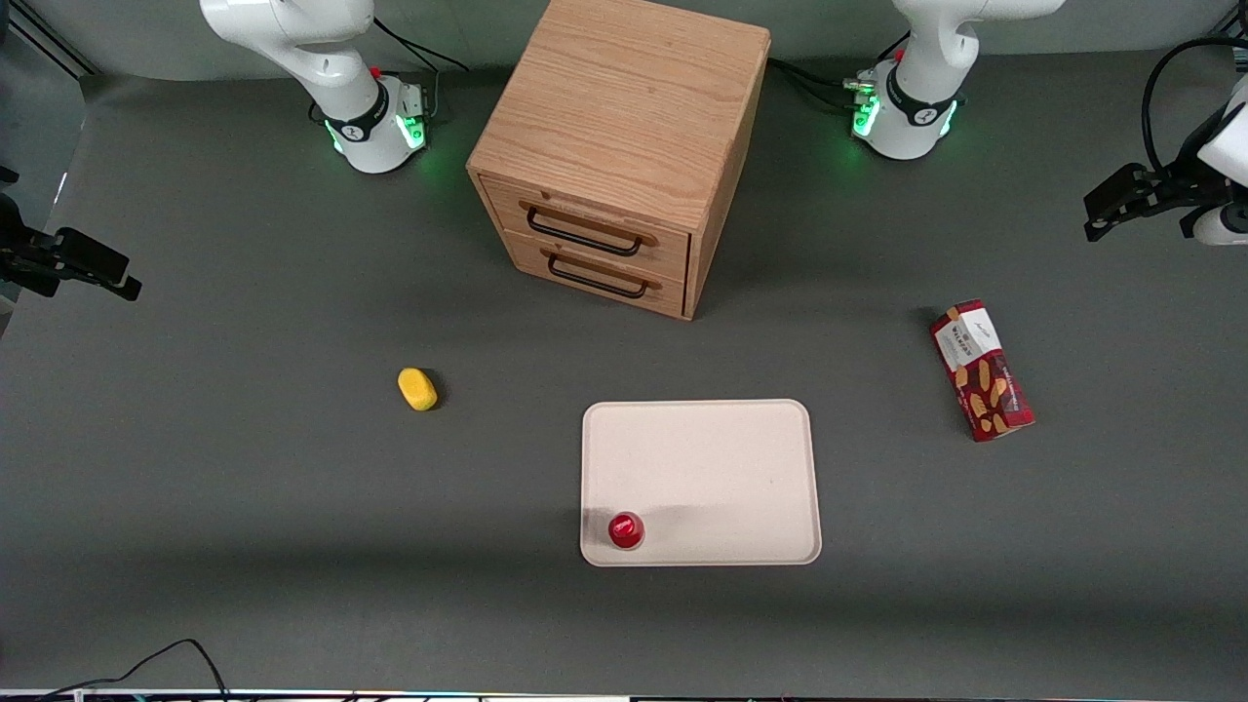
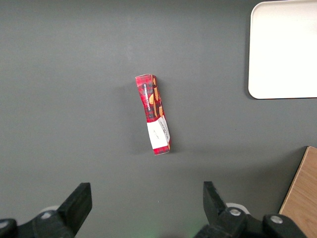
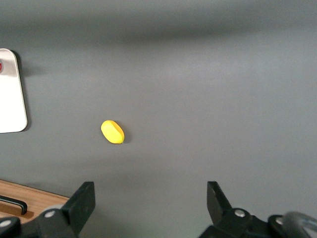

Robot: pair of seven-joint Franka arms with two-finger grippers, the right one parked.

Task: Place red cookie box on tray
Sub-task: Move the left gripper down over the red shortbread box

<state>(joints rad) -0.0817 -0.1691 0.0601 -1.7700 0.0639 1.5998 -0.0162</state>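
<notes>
Lying flat, slim red cookie box [image 1: 981,370], white label end, pincer [image 2: 146,206] open above.

My gripper [image 2: 144,206] shows only its two spread black fingertips in my wrist view (the rest is cut off), as are the flat cream-beige tray [image 2: 282,49] and light wooden drawer cabinet [image 2: 303,191].

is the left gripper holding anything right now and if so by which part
Nothing is held. The gripper hangs open above the table, apart from the red cookie box.
</notes>
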